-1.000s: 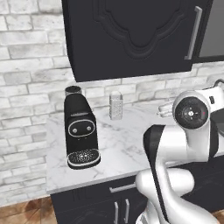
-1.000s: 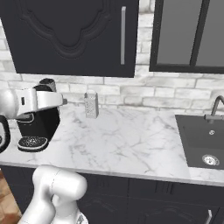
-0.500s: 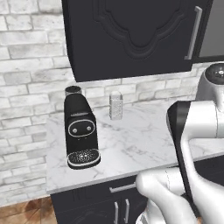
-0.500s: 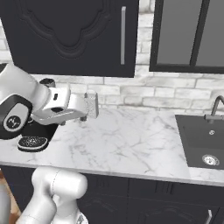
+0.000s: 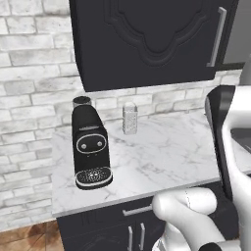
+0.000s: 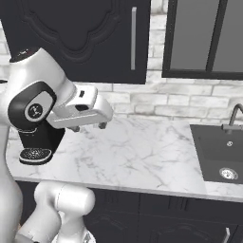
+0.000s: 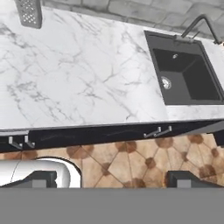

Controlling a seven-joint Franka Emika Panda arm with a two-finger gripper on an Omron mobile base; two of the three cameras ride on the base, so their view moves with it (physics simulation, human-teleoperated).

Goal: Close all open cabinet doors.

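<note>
The arm has swung up and forward over the last second: its big elbow joint, which sat low at 3 o'clock in the left base view, now rises as a tall white column along that edge. From the right base view the forearm has stretched out level from 9 o'clock toward the middle of the picture, where a second ago it hung back over the coffee maker.

Going left to right, the black coffee maker (image 5: 91, 147) stands on the marble surface (image 5: 162, 157) at about 8 o'clock, unchanged. Just beside it toward the brick wall is a small metal grater (image 5: 129, 117), upright. Above both hangs the cabinet door (image 5: 147, 39), matte black with its curved moulding and its silver bar handle (image 5: 217, 37) at 12 o'clock; it seems to stand out from the wall. Further right are the dark-framed window panes (image 6: 206, 38) and, at 4 o'clock, the black sink (image 6: 220, 154) with its tap (image 6: 232, 116).

The hand (image 6: 88, 127) hovers in front of the counter, well below the door and touching nothing. Its fingertips (image 7: 41, 178) sit far apart, released, with the floor tiles (image 7: 122, 162) between them in the hand view.
</note>
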